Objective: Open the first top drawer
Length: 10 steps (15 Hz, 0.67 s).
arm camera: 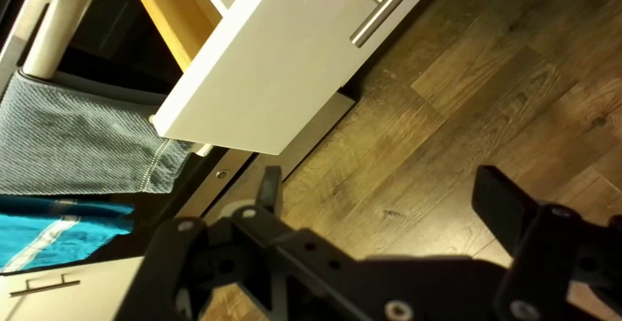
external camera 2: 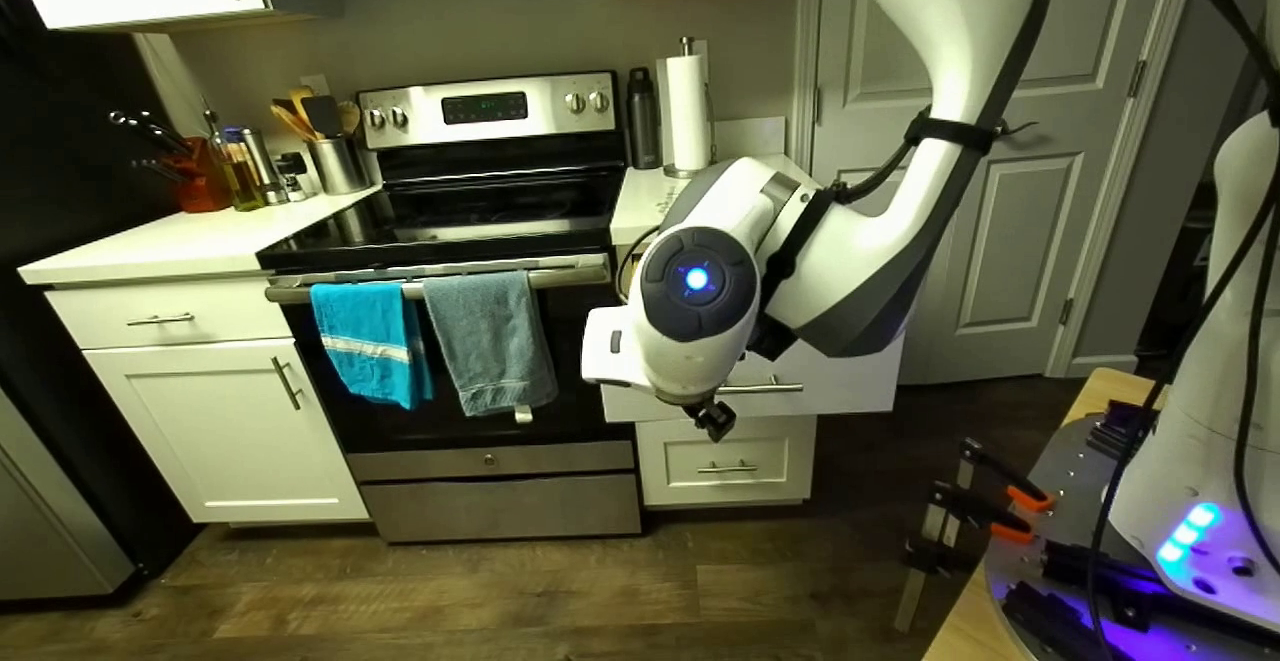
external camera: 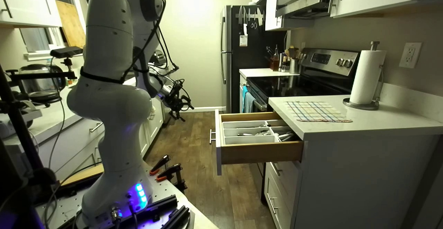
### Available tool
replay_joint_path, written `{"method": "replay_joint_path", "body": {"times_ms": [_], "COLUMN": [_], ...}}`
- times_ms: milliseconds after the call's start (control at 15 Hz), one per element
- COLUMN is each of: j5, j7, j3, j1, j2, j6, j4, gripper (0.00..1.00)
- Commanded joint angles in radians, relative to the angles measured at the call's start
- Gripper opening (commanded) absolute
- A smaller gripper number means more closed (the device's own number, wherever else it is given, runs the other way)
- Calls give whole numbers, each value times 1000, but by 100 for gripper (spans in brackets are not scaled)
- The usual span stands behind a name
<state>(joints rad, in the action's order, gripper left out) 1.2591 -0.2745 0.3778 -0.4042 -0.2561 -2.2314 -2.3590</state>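
The top drawer stands pulled well out of the cabinet in an exterior view, with its white front (external camera: 218, 146), wood side and divided cutlery tray (external camera: 249, 139) showing. In an exterior view the arm partly covers its front (external camera 2: 850, 376). The wrist view shows part of the front (arm camera: 291, 63) and its bar handle (arm camera: 388, 8) at the top. My gripper (arm camera: 379, 177) is open with nothing between the fingers. It is apart from the drawer and handle, over the floor. It shows in an exterior view (external camera: 187, 114); elsewhere the wrist mostly hides it, with one black part (external camera 2: 712, 419) showing.
The oven (external camera 2: 500, 181) with a blue towel (external camera 2: 370, 346) and a grey towel (external camera 2: 490, 341) stands beside the drawer. A checked cloth (external camera: 316, 112) and paper towel roll (external camera: 367, 78) are on the counter above it. Clamps (external camera: 169, 172) stick out from the robot's table.
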Motion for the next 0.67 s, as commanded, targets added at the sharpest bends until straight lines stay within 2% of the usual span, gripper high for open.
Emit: {"method": "replay_joint_path", "body": {"times_ms": [0,400,467,600], "j5": [24,94,47,55], "j7": [-123,-216,-159,-170], "j3": [-37,-117,-105,-115], "j1": [71,133,117,127], "j2": [121,167,125,130], "j6": [-181,-375,-323,-346], "j4": [-114,-167,-124,-133], "gripper": [100,100,100,100]}}
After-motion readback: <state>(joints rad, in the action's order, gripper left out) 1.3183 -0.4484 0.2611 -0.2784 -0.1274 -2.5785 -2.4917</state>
